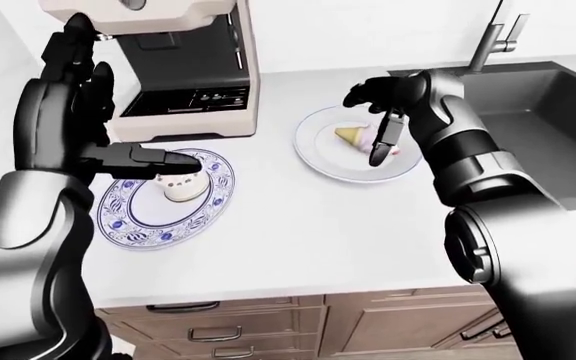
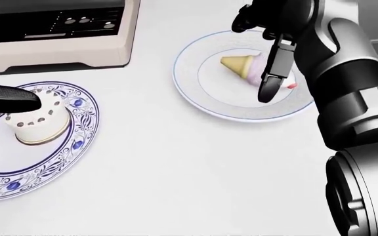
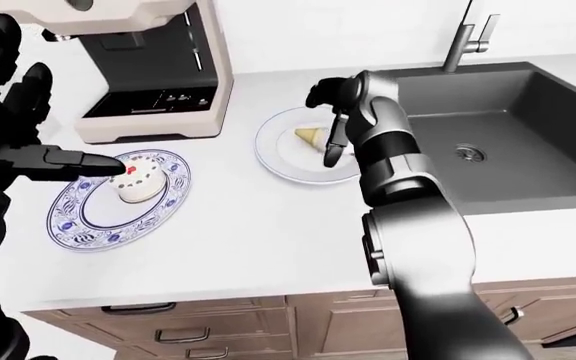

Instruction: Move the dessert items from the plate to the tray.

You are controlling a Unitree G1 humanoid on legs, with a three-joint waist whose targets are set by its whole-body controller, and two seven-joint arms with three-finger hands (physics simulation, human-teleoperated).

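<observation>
Right hand [image 2: 268, 64] over white plate [image 2: 195, 93], white counter [image 2: 176, 172], dark sink [image 3: 508, 142]

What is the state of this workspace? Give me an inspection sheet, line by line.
Surface: white countertop over wooden drawers.
Job's things: ice cream cone lying on its side on the plain blue-rimmed plate; small white cake upright on the blue floral tray.
Clutter: nothing seen.
Hands: right hand open, one finger hanging over the cone's pink end; whether it touches cannot be told. Left hand open, a finger reaching across the top of the cake.
Cables: nothing seen.
Surroundings: coffee machine at the left-eye view's upper left; dark sink and faucet on the right.
</observation>
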